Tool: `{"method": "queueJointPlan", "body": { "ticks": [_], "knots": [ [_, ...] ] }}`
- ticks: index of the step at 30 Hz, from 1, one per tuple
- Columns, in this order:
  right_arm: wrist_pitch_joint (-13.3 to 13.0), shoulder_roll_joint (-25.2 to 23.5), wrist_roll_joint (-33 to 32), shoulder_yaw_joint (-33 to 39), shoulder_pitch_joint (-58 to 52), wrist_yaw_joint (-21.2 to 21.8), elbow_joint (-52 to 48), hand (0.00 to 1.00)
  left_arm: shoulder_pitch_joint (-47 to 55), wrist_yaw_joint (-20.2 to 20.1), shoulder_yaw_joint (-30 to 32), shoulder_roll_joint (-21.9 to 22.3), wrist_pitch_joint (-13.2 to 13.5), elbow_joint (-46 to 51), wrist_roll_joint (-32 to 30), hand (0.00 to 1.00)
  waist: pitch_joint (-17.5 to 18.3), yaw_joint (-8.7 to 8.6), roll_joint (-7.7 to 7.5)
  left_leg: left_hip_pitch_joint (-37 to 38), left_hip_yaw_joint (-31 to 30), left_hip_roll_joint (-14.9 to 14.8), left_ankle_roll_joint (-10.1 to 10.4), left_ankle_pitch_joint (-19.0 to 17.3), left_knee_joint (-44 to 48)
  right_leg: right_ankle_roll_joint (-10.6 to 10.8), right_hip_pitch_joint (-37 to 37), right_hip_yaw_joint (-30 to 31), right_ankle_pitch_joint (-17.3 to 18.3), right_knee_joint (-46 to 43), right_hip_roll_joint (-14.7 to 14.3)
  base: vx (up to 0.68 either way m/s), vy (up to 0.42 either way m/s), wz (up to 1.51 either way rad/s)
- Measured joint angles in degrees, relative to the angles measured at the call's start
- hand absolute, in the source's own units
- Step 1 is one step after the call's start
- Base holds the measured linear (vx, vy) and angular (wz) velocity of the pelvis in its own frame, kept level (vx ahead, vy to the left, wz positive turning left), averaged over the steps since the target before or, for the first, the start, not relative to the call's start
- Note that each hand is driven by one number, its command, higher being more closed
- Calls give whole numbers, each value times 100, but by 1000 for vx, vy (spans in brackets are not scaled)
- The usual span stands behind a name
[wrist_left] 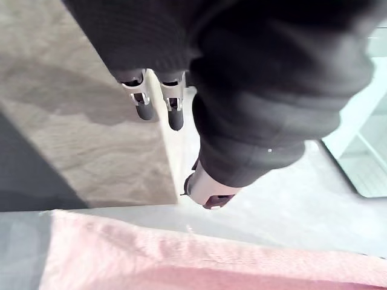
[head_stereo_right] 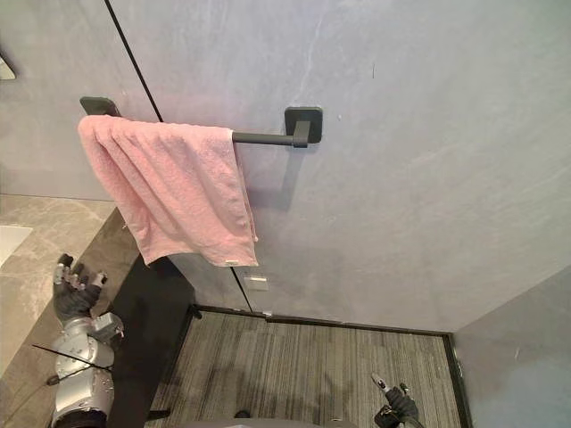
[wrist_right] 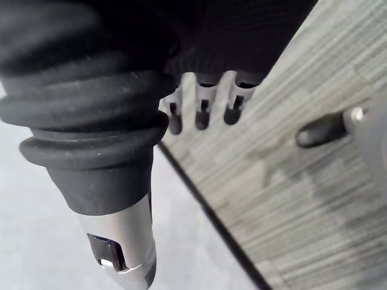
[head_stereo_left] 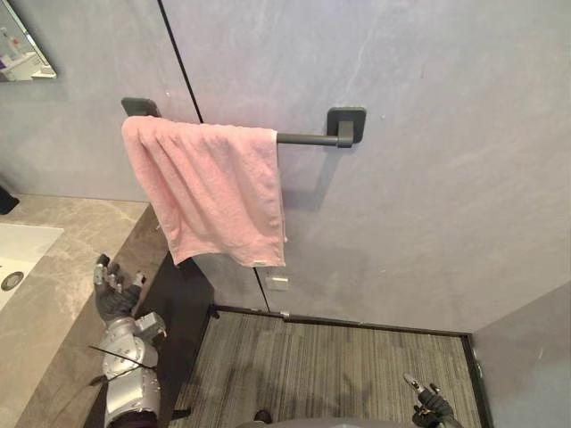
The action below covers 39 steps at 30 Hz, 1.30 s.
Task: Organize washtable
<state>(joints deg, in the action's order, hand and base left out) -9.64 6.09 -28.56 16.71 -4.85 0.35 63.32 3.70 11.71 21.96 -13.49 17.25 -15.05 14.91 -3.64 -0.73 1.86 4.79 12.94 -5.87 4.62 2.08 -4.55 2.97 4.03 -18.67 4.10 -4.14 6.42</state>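
Sink point(head_stereo_left: 16, 257): white; set into the table at the far left
Table point(head_stereo_left: 85, 236): grey-brown marble with a dark front; it ends against the grey wall point(head_stereo_left: 428, 160)
Left hand point(head_stereo_left: 111, 290): raised over the table's front edge; fingers apart and loose, holding nothing
Towel point(head_stereo_left: 214, 192): pink; draped over the left part of the rail, hanging askew with its hem low on the right; above the left hand and apart from it
Rail point(head_stereo_left: 308, 138): dark bar on the wall; right end and bracket bare
Floor point(head_stereo_left: 339, 366): grey striped carpet below the wall
Right hand point(head_stereo_left: 428, 406): low at the right over the floor; fingers straight and apart, empty
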Motion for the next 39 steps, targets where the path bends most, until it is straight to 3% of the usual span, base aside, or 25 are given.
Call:
{"method": "queueJointPlan", "body": {
  "ticks": [10,18,31,39],
  "knots": [
    [121,6,227,-186,-243,232,-7,0,-584,-40,2,-1088,171,157,29,0,94,-24,-68,8,222,20,-4,35,-95,22,-6,263,-279,381,-59,-32,12,-12],
    [131,1,398,-213,-294,347,-100,0,-1285,-11,-14,-1594,197,-458,38,0,106,-91,-70,8,419,-2,1,31,-130,-1,-34,456,-386,560,-121,-9,-5,-12],
    [128,-6,451,-367,-325,339,-177,0,-1937,-43,-517,-1886,179,-1260,48,0,88,-149,-136,-309,602,-18,4,29,-131,-29,-424,655,-495,626,-154,-6,-9,-8],
    [118,-21,447,-426,-285,327,-309,0,-2170,-34,-798,-2041,203,-1494,293,0,-193,-105,-171,-481,743,-14,1,31,-97,-49,-681,799,-557,618,-159,-15,-13,-9]
  ]
}}
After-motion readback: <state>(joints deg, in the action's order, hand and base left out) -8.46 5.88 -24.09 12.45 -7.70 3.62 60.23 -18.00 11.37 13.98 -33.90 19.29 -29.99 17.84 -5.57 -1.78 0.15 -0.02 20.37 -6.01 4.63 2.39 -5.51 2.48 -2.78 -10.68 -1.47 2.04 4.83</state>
